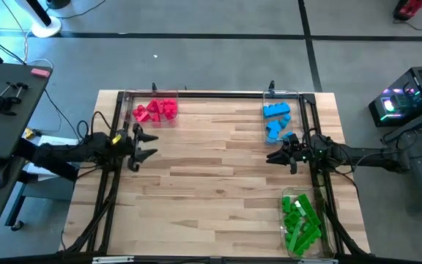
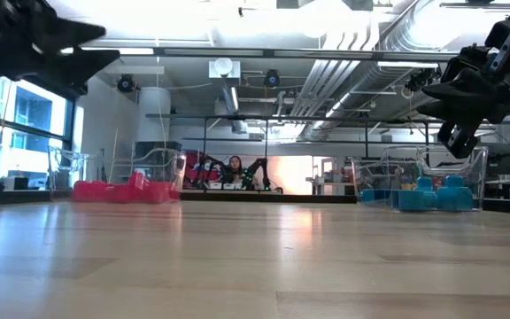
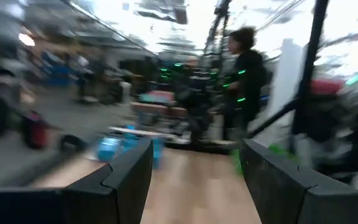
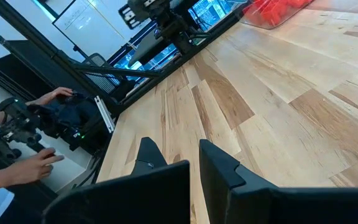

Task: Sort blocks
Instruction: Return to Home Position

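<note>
In the high view, at left, the left gripper (image 1: 146, 144) hangs partly open and empty, just below the red blocks (image 1: 156, 110) piled at upper left. At right, the right gripper (image 1: 278, 152) has its fingers slightly parted and holds nothing. It points toward centre, with the blue blocks (image 1: 275, 117) above it and the green blocks (image 1: 301, 218) at lower right. No block lies loose between the claws, so I judge only a pull-back is due.

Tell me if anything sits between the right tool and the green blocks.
Nothing visible does. The right tool hovers beside the blue blocks, and the green blocks lie in their clear tray along the table's right edge. Only bare wood shows between them.
</note>
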`<move>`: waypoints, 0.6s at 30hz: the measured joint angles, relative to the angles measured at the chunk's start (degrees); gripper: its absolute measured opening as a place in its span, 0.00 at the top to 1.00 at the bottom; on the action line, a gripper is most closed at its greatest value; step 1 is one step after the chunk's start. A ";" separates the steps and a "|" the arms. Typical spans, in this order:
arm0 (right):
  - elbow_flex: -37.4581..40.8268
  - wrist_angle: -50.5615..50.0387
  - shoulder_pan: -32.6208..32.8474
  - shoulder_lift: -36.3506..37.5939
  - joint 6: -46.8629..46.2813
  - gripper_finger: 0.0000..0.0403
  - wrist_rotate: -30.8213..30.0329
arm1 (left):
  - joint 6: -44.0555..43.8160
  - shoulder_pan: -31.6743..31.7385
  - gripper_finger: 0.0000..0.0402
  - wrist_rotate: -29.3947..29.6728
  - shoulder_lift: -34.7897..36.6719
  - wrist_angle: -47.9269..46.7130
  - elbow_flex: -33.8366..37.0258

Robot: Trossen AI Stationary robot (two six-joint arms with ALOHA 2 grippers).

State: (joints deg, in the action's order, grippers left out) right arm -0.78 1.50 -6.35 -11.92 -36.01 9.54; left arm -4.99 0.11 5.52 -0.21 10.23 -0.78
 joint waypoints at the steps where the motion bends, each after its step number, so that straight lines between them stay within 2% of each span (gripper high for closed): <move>1: 0.00 0.00 0.00 0.00 0.00 1.00 0.00 | 2.20 1.20 0.43 -0.01 0.00 -0.28 0.00; 5: 0.00 0.00 0.00 0.00 0.00 1.00 0.00 | 7.27 2.88 0.43 0.10 0.00 -4.02 0.02; 8: 0.00 0.00 0.00 0.00 0.00 1.00 0.00 | 6.93 2.68 0.43 -0.01 0.00 -9.13 0.07; 12: 0.00 0.00 0.00 0.00 0.00 1.00 0.00 | 6.90 3.16 0.43 -2.12 0.00 -9.21 0.07; 18: -0.02 0.00 0.00 0.00 0.00 1.00 0.00 | 6.74 4.08 0.43 -2.24 -0.13 -9.15 0.09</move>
State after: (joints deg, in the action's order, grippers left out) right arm -0.80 1.50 -6.35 -11.92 -36.01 9.54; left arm 1.76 4.19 3.28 -0.34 1.08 -0.69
